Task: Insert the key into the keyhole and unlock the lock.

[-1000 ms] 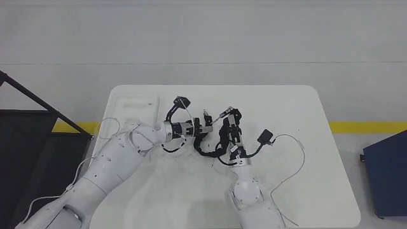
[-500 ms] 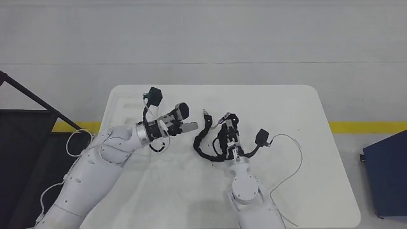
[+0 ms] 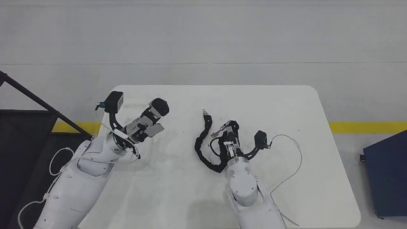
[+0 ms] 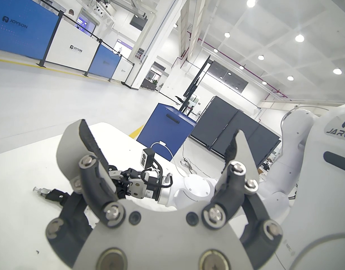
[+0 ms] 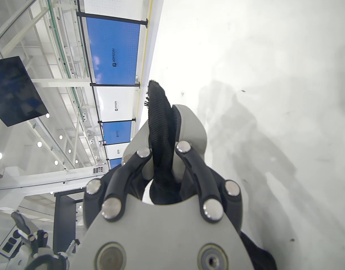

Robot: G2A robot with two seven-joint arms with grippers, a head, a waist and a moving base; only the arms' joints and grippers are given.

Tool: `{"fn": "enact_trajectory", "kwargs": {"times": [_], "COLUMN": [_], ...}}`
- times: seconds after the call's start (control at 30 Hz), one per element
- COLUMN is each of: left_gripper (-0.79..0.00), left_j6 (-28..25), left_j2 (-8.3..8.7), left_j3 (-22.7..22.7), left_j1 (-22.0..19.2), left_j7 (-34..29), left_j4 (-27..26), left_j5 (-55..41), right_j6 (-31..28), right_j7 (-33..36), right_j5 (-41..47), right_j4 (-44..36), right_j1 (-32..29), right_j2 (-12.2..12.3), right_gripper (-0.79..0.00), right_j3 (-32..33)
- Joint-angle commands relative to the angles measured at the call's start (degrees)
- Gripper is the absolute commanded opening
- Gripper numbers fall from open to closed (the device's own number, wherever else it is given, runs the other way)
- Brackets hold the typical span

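Left claw (image 4: 161, 132) pulled back from cable lock (image 3: 198, 145), wide open, empty. Right claw (image 5: 164, 122) clamps its sleeve; metal tip (image 3: 204, 111) indistinct.

Bright, even light from round ceiling lamps (image 4: 299, 38) floods the hall. Soft grey shadows fall on the glaring white table (image 3: 318, 165). Both wrist views bow straight lines near their edges.

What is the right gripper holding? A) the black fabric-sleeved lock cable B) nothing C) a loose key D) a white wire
A: the right gripper is shut on the lock cable, whose black fabric sticks out past its fingers.
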Motion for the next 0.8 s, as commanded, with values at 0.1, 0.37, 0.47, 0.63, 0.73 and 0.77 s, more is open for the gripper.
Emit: {"fn": "enact_trajectory", "kwargs": {"times": [0.1,0.37,0.47,0.63,0.73,0.77], "left_gripper": [0.000,0.000,0.000,0.000,0.000,0.000], "left_j6": [0.0,0.0,0.0,0.0,0.0,0.0], "left_j2": [0.00,0.00,0.00,0.00,0.00,0.00], "left_j3": [0.0,0.0,0.0,0.0,0.0,0.0], "left_j1": [0.0,0.0,0.0,0.0,0.0,0.0], "left_j7": [0.0,0.0,0.0,0.0,0.0,0.0], "left_j4": [0.0,0.0,0.0,0.0,0.0,0.0], "left_j5": [0.0,0.0,0.0,0.0,0.0,0.0], "right_j6": [1.9,4.1,4.4,2.6,0.8,0.3], "right_j7": [-0.4,-0.8,-0.8,-1.4,-2.3,-2.4], "right_j5": [-1.0,-1.2,-1.2,-0.9,0.2,0.9], "right_j4": [0.4,0.8,1.0,-0.2,-1.3,-1.7], "right_j1": [1.6,3.2,3.7,4.4,4.8,4.9], "right_j2": [0.0,-0.3,-0.3,-0.2,-0.2,-0.2], "right_gripper": [-0.785,0.000,0.000,0.000,0.000,0.000], "right_j3": [-0.5,-1.8,-2.1,-1.4,-0.6,-0.3]}}
